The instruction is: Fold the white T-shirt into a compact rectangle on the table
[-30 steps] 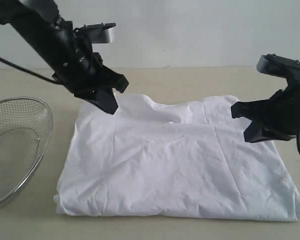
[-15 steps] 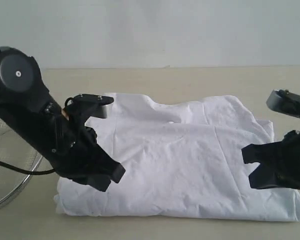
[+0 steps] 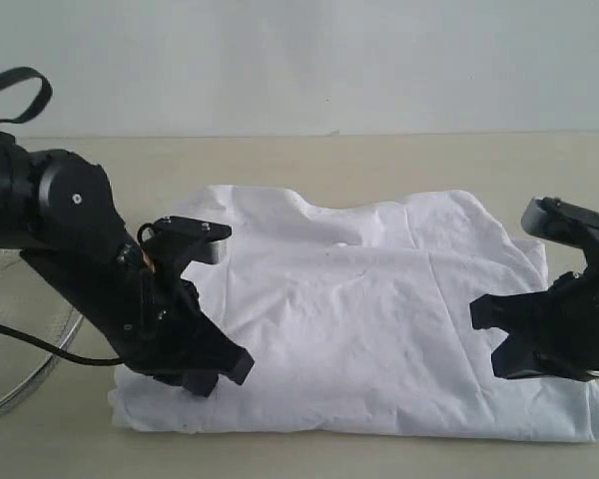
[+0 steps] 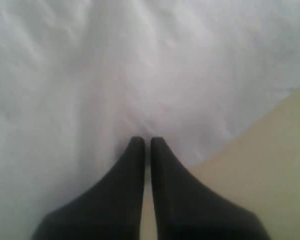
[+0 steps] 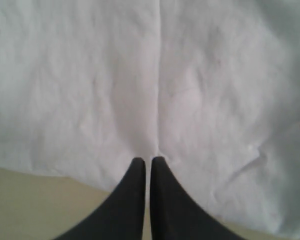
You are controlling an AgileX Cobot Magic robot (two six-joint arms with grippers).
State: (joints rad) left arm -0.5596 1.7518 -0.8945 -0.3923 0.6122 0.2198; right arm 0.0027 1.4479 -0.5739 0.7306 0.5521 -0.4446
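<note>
The white T-shirt (image 3: 369, 319) lies flat on the table (image 3: 379, 160) as a wide, wrinkled rectangle, plain side up, with a fold line across its middle. My left gripper (image 3: 223, 367) is shut and sits low over the shirt's near left part. In the left wrist view its fingertips (image 4: 146, 141) point onto white cloth (image 4: 140, 70) close to the hem, with nothing between them. My right gripper (image 3: 489, 339) is shut too, low over the shirt's near right part. In the right wrist view its tips (image 5: 147, 161) rest just inside the cloth's edge (image 5: 155, 90), holding nothing.
A round wire-mesh basket (image 3: 35, 381) stands at the left edge, partly hidden behind my left arm (image 3: 70, 225). A black cable (image 3: 40, 349) trails from that arm over the basket. Bare tabletop shows behind the shirt and along the front edge.
My left arm swung from the shirt's far left corner down to its near left part. My right gripper dropped toward the near right part. Both stayed shut, and the shirt did not move.
</note>
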